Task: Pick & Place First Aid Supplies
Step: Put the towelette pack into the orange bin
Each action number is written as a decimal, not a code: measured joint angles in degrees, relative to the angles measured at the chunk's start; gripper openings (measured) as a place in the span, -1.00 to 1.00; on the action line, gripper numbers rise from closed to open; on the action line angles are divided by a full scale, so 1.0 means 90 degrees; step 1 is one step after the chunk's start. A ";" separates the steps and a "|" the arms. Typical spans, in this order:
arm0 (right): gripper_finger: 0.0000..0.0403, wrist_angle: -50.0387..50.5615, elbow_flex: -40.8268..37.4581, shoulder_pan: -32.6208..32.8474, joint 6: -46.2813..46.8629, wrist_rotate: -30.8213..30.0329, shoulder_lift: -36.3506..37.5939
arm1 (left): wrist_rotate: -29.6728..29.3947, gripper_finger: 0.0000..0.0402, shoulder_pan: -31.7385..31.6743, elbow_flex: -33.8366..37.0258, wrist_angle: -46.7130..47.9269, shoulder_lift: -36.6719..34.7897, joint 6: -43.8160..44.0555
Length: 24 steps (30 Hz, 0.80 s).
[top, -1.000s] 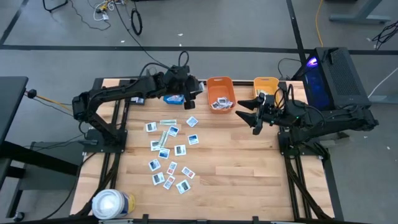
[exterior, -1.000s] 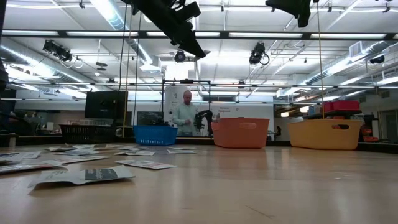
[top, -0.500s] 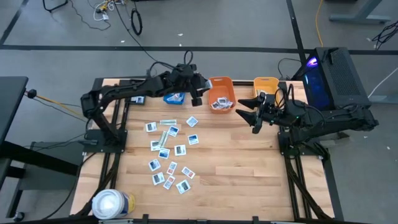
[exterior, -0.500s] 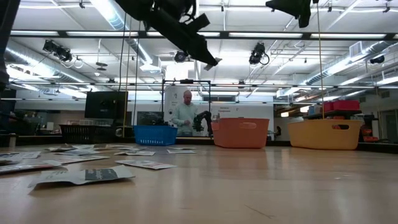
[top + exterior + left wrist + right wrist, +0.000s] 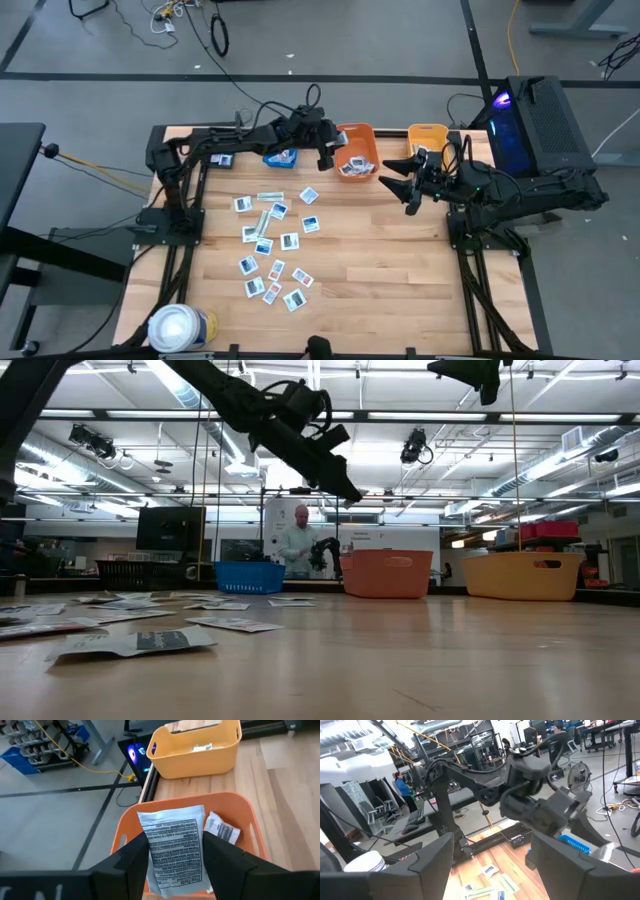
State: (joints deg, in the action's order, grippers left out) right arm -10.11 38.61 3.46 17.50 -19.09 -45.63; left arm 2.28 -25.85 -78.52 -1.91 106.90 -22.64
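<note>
My left gripper (image 5: 326, 157) hangs over the orange bin (image 5: 356, 143) and is shut on a white packet with black print (image 5: 172, 845). Another packet (image 5: 220, 828) lies inside that bin. Many first aid supplies (image 5: 270, 240) lie flat on the table's left half. My right gripper (image 5: 396, 181) waits open above the table's right side, level, with nothing between its fingers (image 5: 432, 865). My left gripper holds the packet between its two fingers, which stand against the two long side edges (image 5: 148, 851) of its near half. The fingers slant down from the table's left. The packet's printed face is up and its far end (image 5: 170, 815) sticks out beyond the fingertips, clear above the orange bin's rim (image 5: 150, 810).
A blue bin (image 5: 280, 156) stands left of the orange one, a yellow bin (image 5: 428, 137) to its right. A large white-lidded tub (image 5: 180, 327) sits at the near left corner. A person (image 5: 297, 546) stands in the room beyond the table.
My left gripper has gone toward the table's right edge and down, from beside the blue bin to over the orange bin, carrying the packet with it.
</note>
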 joint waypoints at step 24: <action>0.33 0.0051 0.0000 -0.0005 0.0167 0.0005 0.0000 | 0.0444 -0.10 -0.0419 -0.3379 0.1636 0.2059 0.0614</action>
State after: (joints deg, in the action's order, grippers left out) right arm -9.65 38.61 3.42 19.00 -19.05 -45.63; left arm 6.28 -29.63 -108.93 12.81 125.44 -17.12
